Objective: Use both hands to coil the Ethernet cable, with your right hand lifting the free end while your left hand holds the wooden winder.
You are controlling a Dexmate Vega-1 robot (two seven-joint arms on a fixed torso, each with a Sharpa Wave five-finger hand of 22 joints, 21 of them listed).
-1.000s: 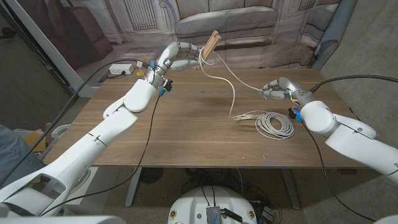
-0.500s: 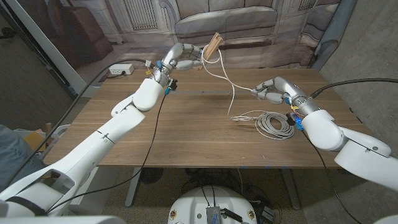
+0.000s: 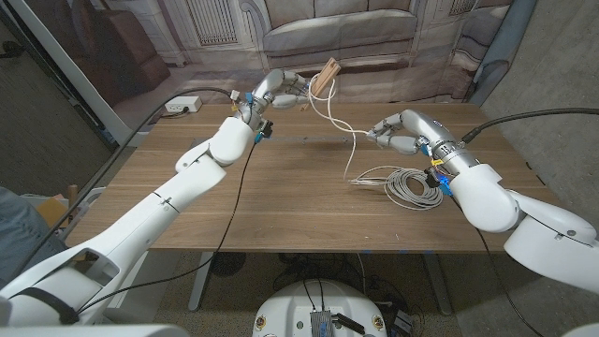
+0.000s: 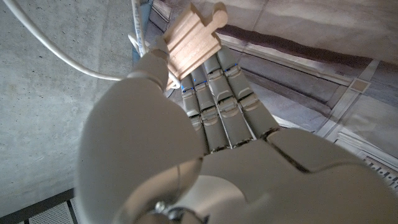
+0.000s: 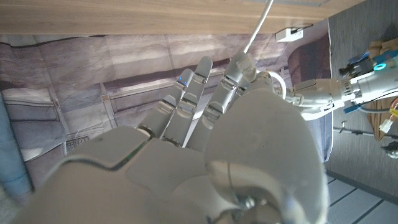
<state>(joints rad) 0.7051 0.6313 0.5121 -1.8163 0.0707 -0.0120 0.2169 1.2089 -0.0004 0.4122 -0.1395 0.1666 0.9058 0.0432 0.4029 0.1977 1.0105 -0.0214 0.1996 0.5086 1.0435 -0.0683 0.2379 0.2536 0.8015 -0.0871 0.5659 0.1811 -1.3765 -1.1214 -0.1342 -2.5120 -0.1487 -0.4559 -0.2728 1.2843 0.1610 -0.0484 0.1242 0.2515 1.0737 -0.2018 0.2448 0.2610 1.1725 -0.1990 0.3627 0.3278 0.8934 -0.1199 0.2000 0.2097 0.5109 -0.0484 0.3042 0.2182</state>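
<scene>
The wooden table (image 3: 281,201) is the landmark. At its far left corner a white power strip (image 3: 183,103) lies on the table, with a black cord running from it. A grey printed cloth with a sofa picture (image 3: 337,37) hangs behind the far edge. A concrete wall shows past the right edge.

The left hand (image 3: 284,90) is up above the far edge and grips the wooden winder (image 3: 325,75); in the left wrist view the fingers (image 4: 217,106) wrap around the winder (image 4: 193,40). The white Ethernet cable (image 3: 348,140) hangs down from the winder to the table. Most of it lies in a loose coil (image 3: 410,185) on the table's right part.

The right hand (image 3: 401,131) is above the table, near the coil, and pinches the cable. The near left part of the table is bare wood.
</scene>
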